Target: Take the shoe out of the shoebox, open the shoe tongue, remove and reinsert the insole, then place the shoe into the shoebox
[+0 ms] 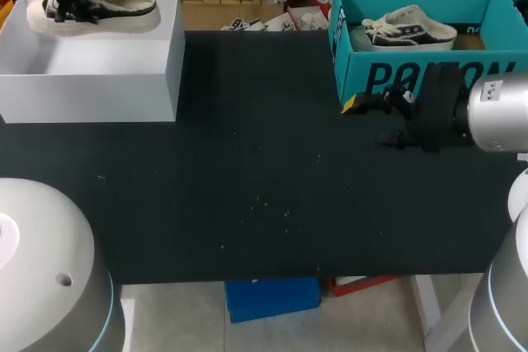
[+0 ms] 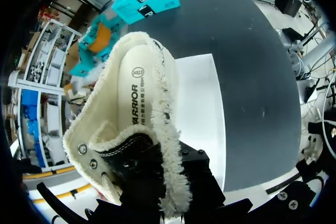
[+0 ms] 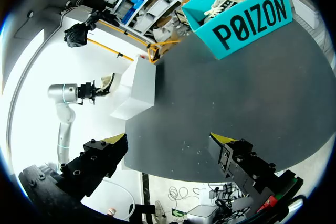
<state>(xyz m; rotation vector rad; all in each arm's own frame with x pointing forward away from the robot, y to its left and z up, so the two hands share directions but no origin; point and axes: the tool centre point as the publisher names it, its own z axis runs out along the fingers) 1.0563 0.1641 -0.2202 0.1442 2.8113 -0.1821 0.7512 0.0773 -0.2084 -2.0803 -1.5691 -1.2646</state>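
Head view:
- Left gripper point(image 1: 66, 7) is clamped on the collar of the fleece-lined shoe point(image 1: 115, 7), its tips dark against the shoe's outer side.
- The shoe sits over the far edge of the white box point(image 1: 99, 72), at the table's 10 o'clock.
- The teal shoebox point(image 1: 379, 72) stands open at 2 o'clock with a second shoe point(image 1: 410, 29) inside.
- Right gripper point(image 3: 170, 140) is just beside the shoebox's front wall at its 7 o'clock corner, jaws wide apart.
- A broad stretch of black table point(image 1: 247, 179) runs between the two boxes and out to the 6 o'clock edge.

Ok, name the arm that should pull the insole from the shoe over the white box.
Right, probably. The right jaws are open and empty near the teal shoebox; the left jaws are busy gripping the shoe over the white box, insole exposed.
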